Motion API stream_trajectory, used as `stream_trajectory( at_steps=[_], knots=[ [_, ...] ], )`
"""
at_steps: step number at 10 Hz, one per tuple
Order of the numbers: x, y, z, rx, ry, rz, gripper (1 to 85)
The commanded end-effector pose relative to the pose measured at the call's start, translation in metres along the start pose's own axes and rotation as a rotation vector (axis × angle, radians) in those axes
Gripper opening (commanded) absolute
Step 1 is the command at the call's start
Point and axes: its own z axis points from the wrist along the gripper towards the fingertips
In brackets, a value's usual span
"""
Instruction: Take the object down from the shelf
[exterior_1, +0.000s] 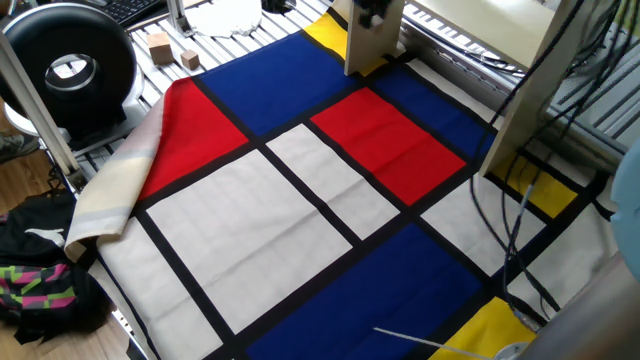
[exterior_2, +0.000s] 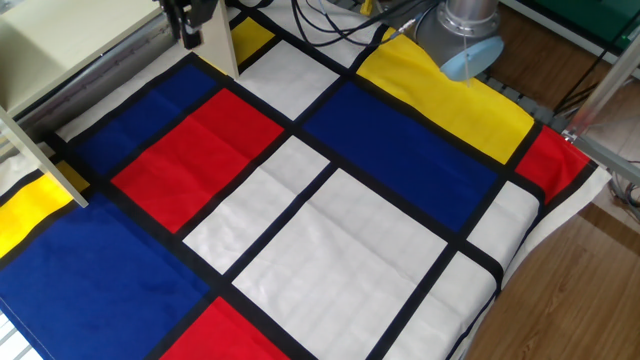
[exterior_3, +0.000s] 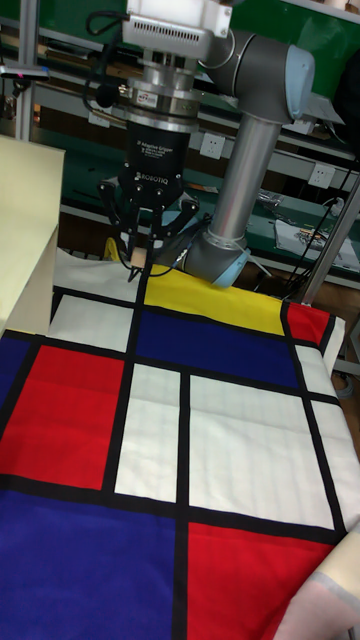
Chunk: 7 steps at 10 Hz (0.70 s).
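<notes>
The tall fixed view shows my gripper (exterior_3: 137, 258) hanging point-down above the cloth's far edge, just right of the cream shelf (exterior_3: 24, 235). Its fingers are drawn together, and a tiny tan piece, the object (exterior_3: 133, 264), shows at their tips. In the other fixed view the gripper (exterior_2: 189, 30) is half cut off by the top edge, beside the shelf (exterior_2: 60, 45). In one fixed view the dark gripper (exterior_1: 372, 14) is in front of a shelf upright (exterior_1: 368, 45); the object cannot be made out there.
A cloth of red, white, blue and yellow blocks (exterior_1: 300, 190) covers the table. Two wooden cubes (exterior_1: 160, 45) lie on the slatted table at the back left, by a black round device (exterior_1: 65, 65). Cables (exterior_1: 520, 220) trail at right. The arm's base (exterior_2: 470, 30) stands behind.
</notes>
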Motion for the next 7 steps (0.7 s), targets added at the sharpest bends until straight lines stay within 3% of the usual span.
stream_trajectory(
  at_steps=[1, 2, 4, 5, 6, 7],
  knots=[
    [-0.013, 0.002, -0.003, -0.009, -0.054, -0.011, 1.0],
    [-0.007, -0.002, -0.002, 0.004, -0.027, -0.020, 1.0],
    [0.021, -0.010, -0.003, 0.036, 0.078, -0.015, 1.0],
    [0.029, -0.011, -0.004, 0.039, 0.109, -0.007, 1.0],
    [0.029, -0.012, -0.004, 0.044, 0.109, -0.003, 1.0],
    [0.012, -0.016, -0.003, 0.058, 0.044, 0.010, 1.0]
  ],
)
